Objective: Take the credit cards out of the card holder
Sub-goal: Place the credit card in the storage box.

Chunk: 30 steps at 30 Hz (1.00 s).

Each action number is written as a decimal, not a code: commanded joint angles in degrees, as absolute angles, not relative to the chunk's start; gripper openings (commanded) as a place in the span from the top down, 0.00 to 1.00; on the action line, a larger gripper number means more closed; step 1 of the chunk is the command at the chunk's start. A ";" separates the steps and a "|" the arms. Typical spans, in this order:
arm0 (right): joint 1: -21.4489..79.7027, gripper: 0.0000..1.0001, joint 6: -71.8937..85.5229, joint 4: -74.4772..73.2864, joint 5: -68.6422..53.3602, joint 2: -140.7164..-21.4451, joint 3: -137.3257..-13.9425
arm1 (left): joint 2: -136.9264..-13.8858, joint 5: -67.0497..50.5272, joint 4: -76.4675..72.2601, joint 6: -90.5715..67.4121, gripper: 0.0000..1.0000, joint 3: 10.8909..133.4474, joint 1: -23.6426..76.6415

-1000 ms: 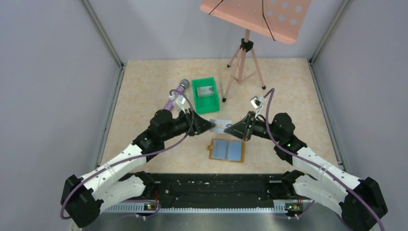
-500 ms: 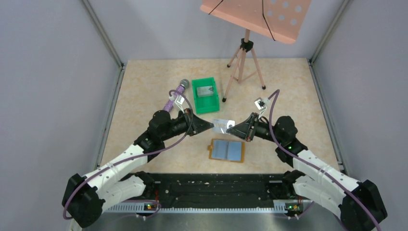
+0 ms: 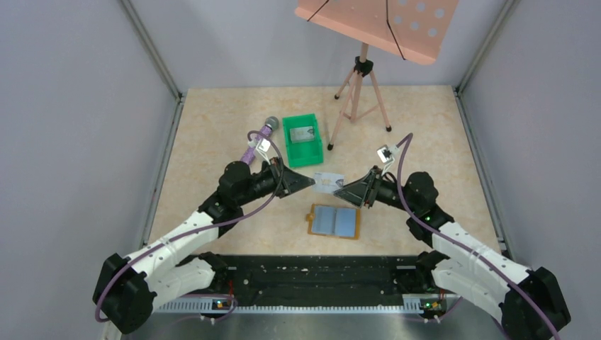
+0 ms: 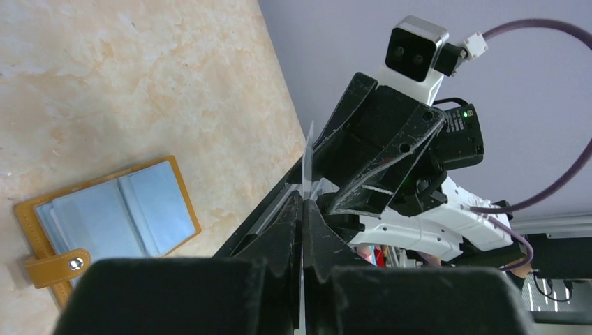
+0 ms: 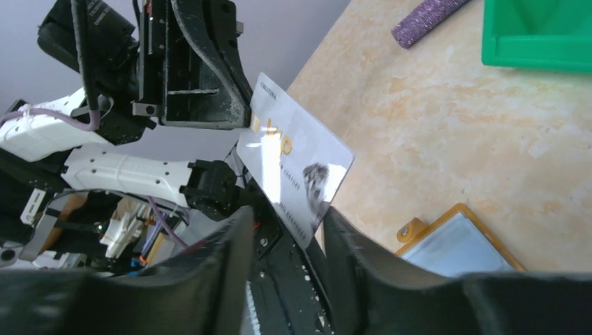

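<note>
Card (image 5: 293, 167) in mid-air between my two claws.
Holder (image 3: 334, 222) lies open on the table (image 3: 212, 142), tan leather rim, pale blue pockets up. Beyond it, left claw (image 4: 304, 199) pinches the thin glossy card tight; right claw (image 5: 286, 213) stands parted around its other end. Farthest, a green plastic bin (image 3: 302, 150).

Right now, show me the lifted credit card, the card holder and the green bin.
credit card (image 5: 293, 164), right wrist view, middle of its printed face.
card holder (image 3: 334, 221), top view, its open blue-grey pockets.
green bin (image 3: 287, 142), top view, its left wall.
</note>
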<state>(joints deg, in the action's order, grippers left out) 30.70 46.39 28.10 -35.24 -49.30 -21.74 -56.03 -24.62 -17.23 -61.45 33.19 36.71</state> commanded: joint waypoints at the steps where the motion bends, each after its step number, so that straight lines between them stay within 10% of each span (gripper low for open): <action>1: 30.17 0.51 43.00 23.59 -30.61 -46.39 -23.45 | -55.99 -23.45 -20.45 -62.54 1.00 33.80 35.10; 14: 30.09 0.02 34.91 3.42 -18.91 -34.49 -23.85 | -58.57 -17.13 -13.08 -59.01 1.00 38.58 29.81; 30: 30.17 0.01 36.64 -9.74 -13.84 -30.41 -26.97 | -79.56 -3.76 3.12 -42.73 1.00 59.69 17.50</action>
<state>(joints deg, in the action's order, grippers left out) 30.57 35.22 -6.90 -15.94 -30.74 -22.57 -74.24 -6.59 -0.73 -48.10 54.28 20.14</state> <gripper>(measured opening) 0.987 0.010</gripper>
